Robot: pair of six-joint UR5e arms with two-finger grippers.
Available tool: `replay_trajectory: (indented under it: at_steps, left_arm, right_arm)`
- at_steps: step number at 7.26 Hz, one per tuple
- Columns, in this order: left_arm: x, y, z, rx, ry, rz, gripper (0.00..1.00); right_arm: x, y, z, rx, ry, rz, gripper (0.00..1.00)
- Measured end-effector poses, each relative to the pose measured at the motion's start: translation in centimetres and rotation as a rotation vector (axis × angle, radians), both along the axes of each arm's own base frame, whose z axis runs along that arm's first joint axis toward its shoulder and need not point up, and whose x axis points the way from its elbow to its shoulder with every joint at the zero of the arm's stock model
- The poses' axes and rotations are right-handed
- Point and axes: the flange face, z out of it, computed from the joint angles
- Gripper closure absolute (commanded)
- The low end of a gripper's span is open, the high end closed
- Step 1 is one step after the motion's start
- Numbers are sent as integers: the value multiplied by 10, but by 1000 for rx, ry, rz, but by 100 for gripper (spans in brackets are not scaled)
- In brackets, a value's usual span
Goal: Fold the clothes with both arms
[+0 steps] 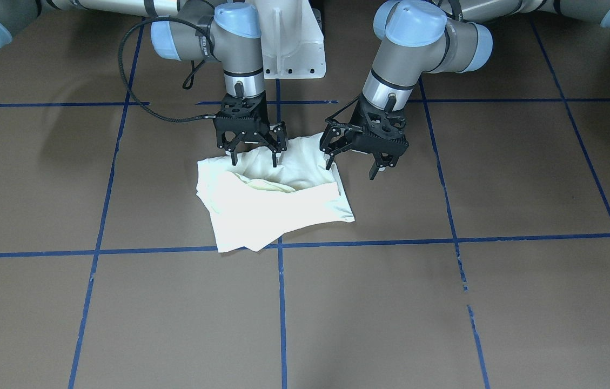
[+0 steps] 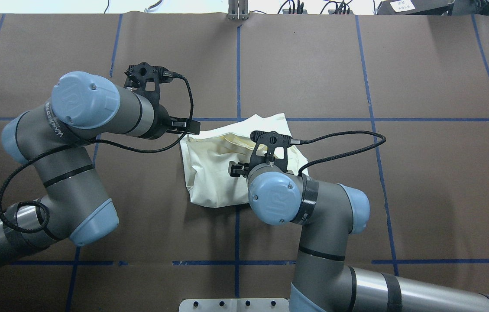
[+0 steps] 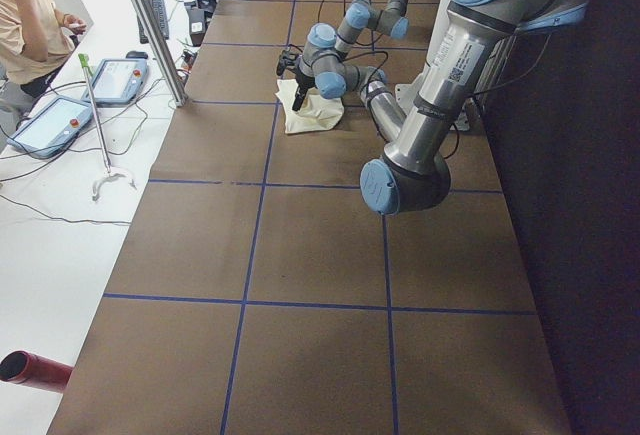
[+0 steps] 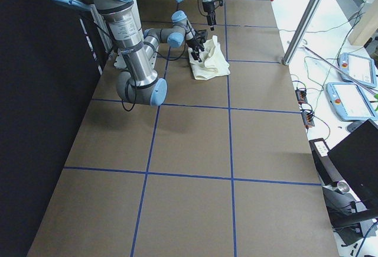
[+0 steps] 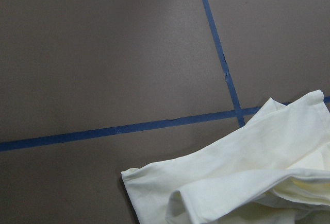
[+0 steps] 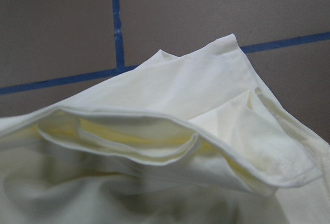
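Exterior front-facing view: both ends spread wide. My right gripper (image 1: pixel 253 158) points down at a slant over the edge of the T-shirt (image 1: pixel 277 208) nearest my base. Both its fingertips are at the cloth; I cannot tell whether they touch it. My left gripper (image 1: pixel 352 167) is tilted and straddles the shirt's corner on my left side, with the inner fingertip well above the cloth edge and the outer one over bare table (image 1: pixel 499 178). The shirt lies bunched and partly folded, between the two grippers and out ahead of them, pale side up, over a crossing of blue tape lines (image 1: pixel 281 302). Right wrist camera: layered folds close under the fingers, filling the lower frame. Left wrist camera: only the shirt's corner, low and to one side; otherwise table and tape.
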Motion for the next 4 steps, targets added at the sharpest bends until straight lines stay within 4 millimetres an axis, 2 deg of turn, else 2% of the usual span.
replay_trajectory:
  at_steps: [2, 4]
  left_arm:
    - [-3, 2, -1, 0, 6, -1, 0]
    - [-7, 5, -3, 3, 12, -2, 0]
  right_arm:
    - [-14, 6, 17, 39, 74, 1, 0]
    - [-15, -16, 32, 45, 120, 31, 0]
